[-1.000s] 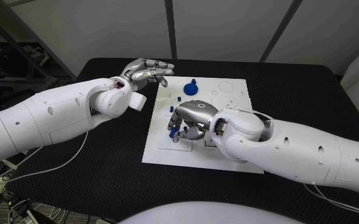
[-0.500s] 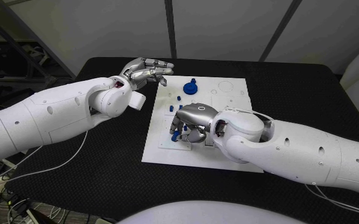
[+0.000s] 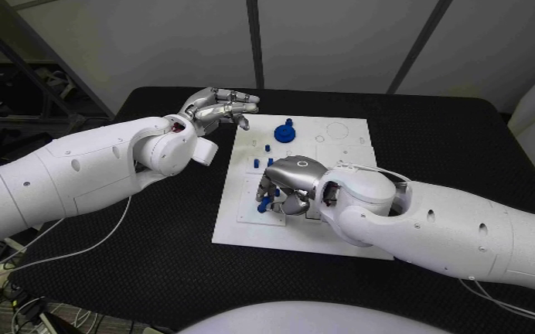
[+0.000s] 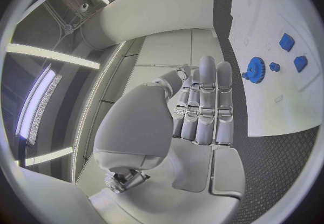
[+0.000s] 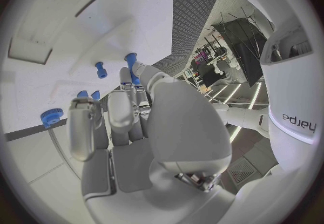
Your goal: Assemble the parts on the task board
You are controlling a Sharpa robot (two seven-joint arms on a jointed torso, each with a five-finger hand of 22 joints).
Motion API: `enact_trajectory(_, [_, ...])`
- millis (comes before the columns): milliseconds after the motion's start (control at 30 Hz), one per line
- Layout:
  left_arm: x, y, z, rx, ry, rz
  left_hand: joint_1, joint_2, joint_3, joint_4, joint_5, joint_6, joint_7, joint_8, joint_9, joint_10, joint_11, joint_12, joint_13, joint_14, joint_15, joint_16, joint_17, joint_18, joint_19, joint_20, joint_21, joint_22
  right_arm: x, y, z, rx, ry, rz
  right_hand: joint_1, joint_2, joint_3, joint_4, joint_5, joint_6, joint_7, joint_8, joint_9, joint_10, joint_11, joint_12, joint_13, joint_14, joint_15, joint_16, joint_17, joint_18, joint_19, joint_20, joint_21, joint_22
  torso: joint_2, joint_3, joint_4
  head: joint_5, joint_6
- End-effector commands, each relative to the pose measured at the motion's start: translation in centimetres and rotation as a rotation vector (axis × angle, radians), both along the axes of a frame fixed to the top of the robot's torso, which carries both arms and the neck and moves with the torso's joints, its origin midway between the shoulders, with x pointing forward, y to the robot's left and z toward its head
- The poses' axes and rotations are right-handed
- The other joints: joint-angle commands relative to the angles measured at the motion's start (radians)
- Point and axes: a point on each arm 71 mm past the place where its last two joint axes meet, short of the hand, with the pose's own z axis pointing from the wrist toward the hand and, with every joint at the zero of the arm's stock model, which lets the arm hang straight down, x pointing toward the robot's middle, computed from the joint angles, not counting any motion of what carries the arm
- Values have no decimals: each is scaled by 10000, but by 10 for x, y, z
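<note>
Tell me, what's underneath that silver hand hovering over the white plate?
Under the right hand lies the white task board, with small blue parts showing by its fingers. Whatever sits directly beneath the palm is covered, so I cannot tell.

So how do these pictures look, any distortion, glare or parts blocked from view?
Head view: even light, straight edges, but the right hand hides part of the task board. Left wrist view: strong fisheye bend, bright ceiling light strips, the left hand mid-circle. Right wrist view: the same bend, board edges curved.
</note>
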Motion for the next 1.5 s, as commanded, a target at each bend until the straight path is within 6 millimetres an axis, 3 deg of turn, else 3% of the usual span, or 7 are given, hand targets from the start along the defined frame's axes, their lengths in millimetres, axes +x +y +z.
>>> enact_trajectory(33, [0, 0, 1, -108, -54, -86, -19, 87, 8, -71, 44, 36, -1, -20, 5, -40, -31, -17, 11, 32, -5, -49, 11, 47, 71, 4, -32, -11, -1, 0, 0, -266, -233, -73, -98, -36, 35, -10, 28, 74, -2, 42, 13, 25, 18, -35, 4, 60, -6, 16, 0, -71, 574, -13, 12, 1913, 0, -1, 3, 3, 1])
enact_trajectory(600, [0, -1, 1, -108, -27, -118, -30, 98, 7, -70, 49, 33, 1, -22, 6, -42, -29, -17, 11, 22, -2, -58, 10, 44, 68, 4, -40, -14, -4, 4, 1, -373, -561, -78, -184, -66, 30, -32, 4, 99, -15, 39, 30, 61, 7, -73, 24, 49, -16, -6, -42, -71, 574, -18, 12, 1916, 1, -5, -4, 19, 1])
enact_trajectory(800, [-1, -1, 1, -106, -17, -125, -30, 98, 7, -70, 49, 33, 1, -22, 6, -42, -29, -17, 11, 22, -2, -58, 10, 44, 68, 4, -40, -14, -5, 9, -1, -517, -339, 36, -649, -380, -51, 123, -98, -390, 124, -67, -72, -443, 172, -321, -72, -14, 110, -159, -296, -24, 473, 52, -182, 1769, 0, -13, 2, 5, -12])
enact_trajectory(1000, [-1, -1, 1, -96, 11, -129, -30, 98, 7, -70, 49, 33, 1, -22, 6, -42, -29, -17, 11, 22, -2, -58, 10, 44, 68, 4, -40, -14, -5, 12, -1, -341, -277, 79, -953, -703, -116, 282, -617, -925, 270, -65, -204, -1129, 374, -318, -242, -51, 287, -264, -492, 30, 365, 218, -404, 1602, 2, -2, -8, 0, -20])
enact_trajectory(1300, [-1, -1, 0, -178, 163, -159, -21, 90, 6, -93, 49, 27, 0, -26, 5, -46, -30, -18, 11, 13, -3, -67, 10, 44, 66, 2, -47, -16, -4, 12, 4, 316, -585, -159, -988, -896, -349, 299, -673, -1365, 182, -48, -267, -1682, 444, -301, -309, -98, 349, -380, -705, 101, 237, 310, -682, 1397, -8, 1, 1, -24, -12])
enact_trajectory(1500, [-1, -1, 0, -184, 194, -168, -21, 90, 6, -93, 49, 27, 0, -26, 5, -46, -30, -18, 11, 13, -3, -67, 10, 44, 66, 2, -47, -16, -6, 8, 10, 1034, -750, -293, -980, -977, -965, 414, -764, -1637, 92, -39, -268, -2310, 551, -291, -301, -199, 428, -648, -1124, 210, 27, 388, -1150, 1048, -1, 9, -1, -29, 10])
